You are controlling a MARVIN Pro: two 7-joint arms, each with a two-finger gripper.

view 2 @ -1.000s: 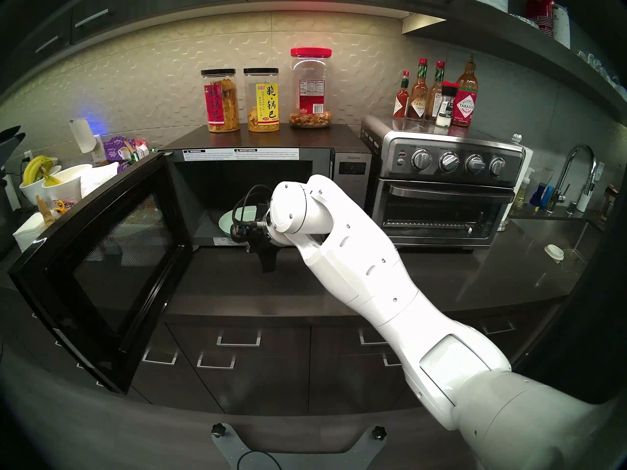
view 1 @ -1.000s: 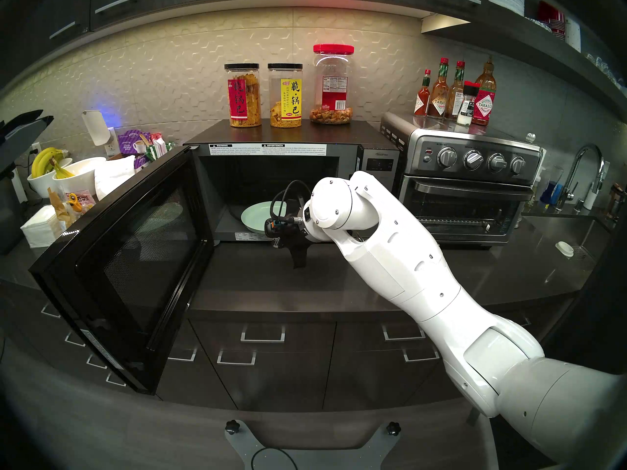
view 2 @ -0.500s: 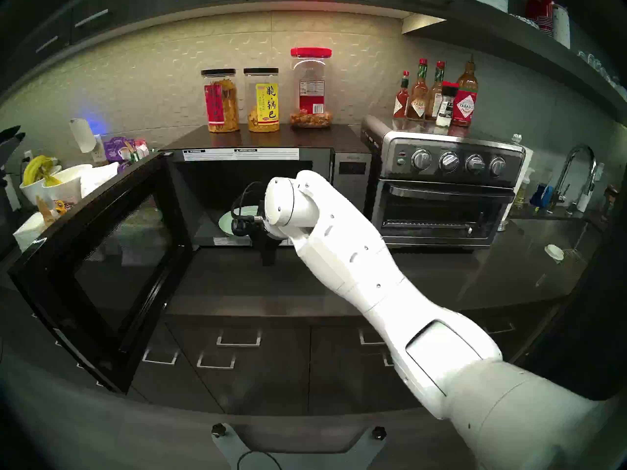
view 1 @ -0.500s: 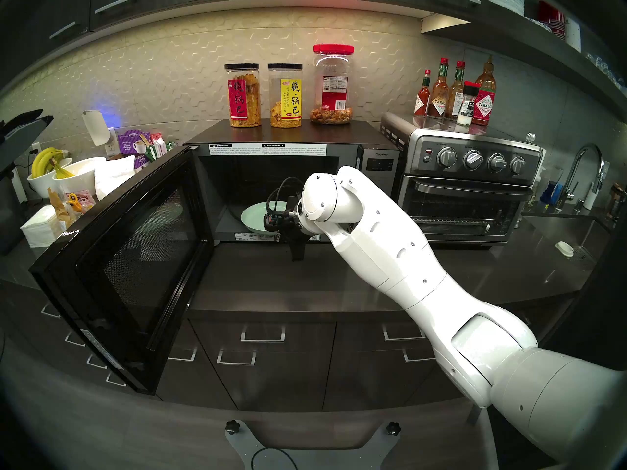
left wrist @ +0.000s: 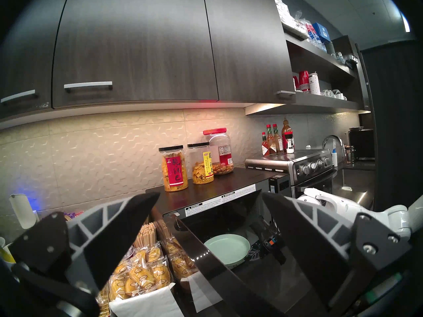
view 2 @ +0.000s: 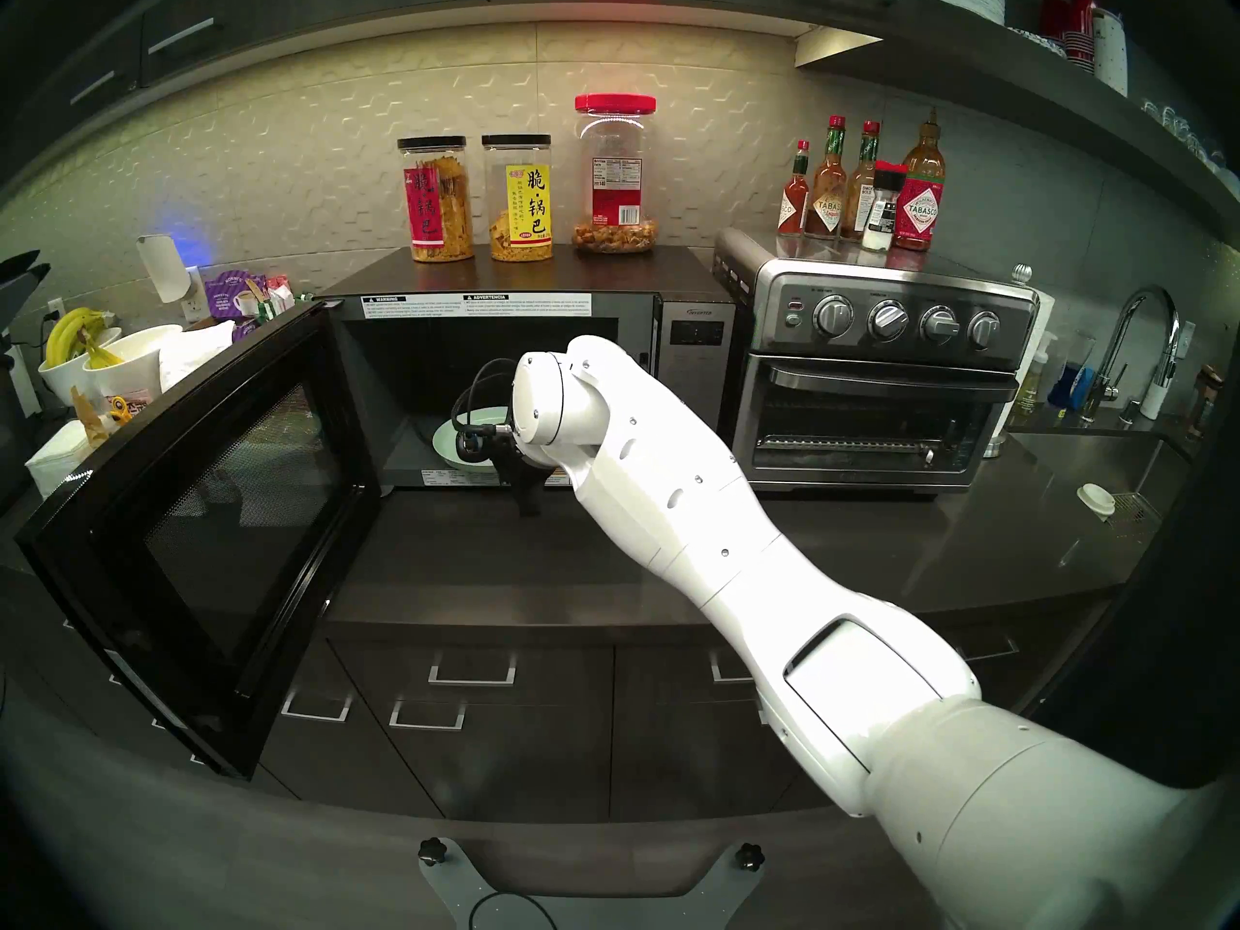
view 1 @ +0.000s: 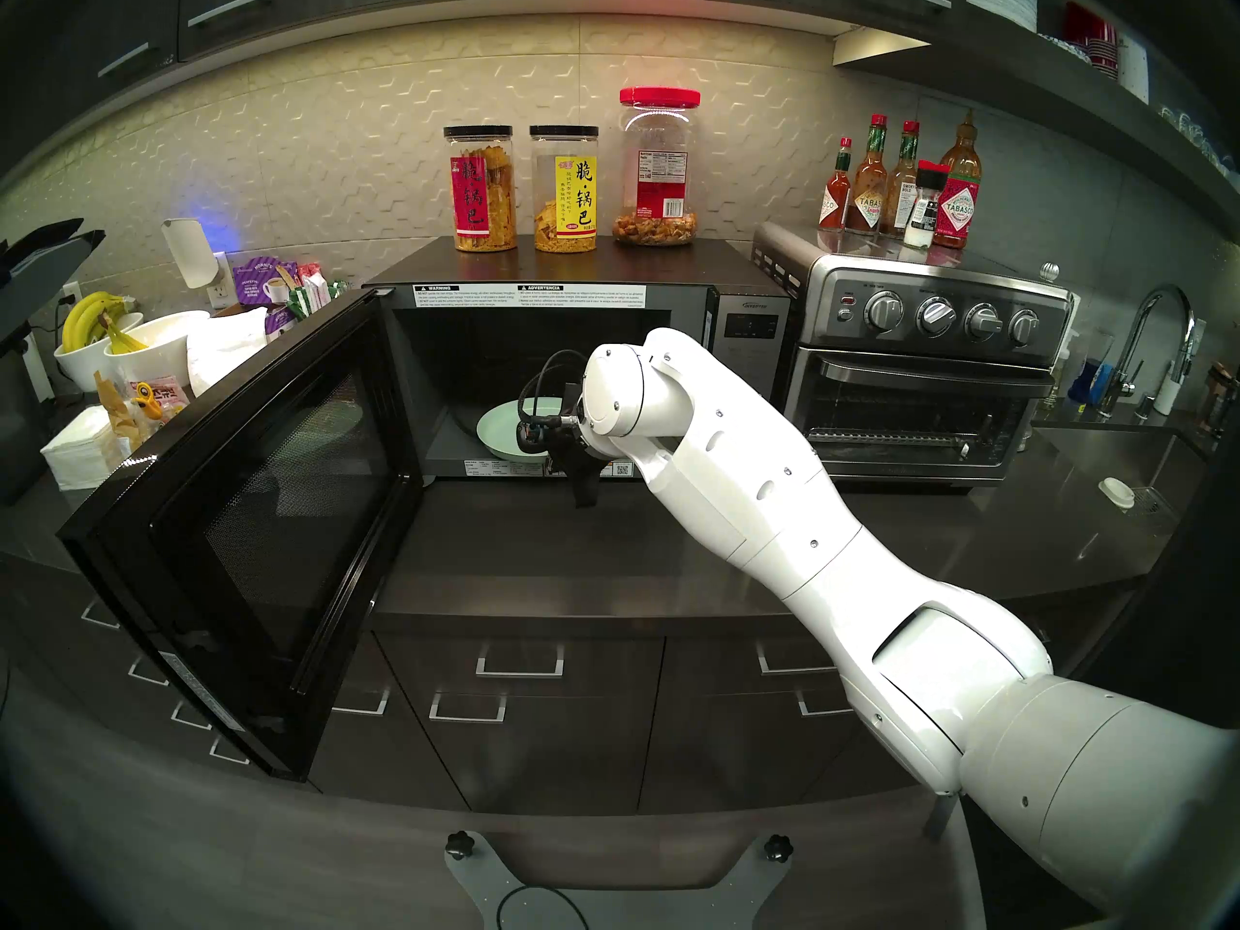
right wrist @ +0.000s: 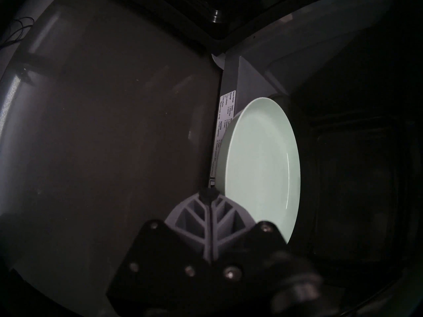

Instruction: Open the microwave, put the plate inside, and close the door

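With fingers together, empty.

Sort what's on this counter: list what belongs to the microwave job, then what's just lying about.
For the job:
microwave
door, swung open
plate, lying at the front of the oven floor
right gripper, shut, at the plate's near edge

Lying about:
toaster oven
snack jars
sauce bottles
bananas
napkins
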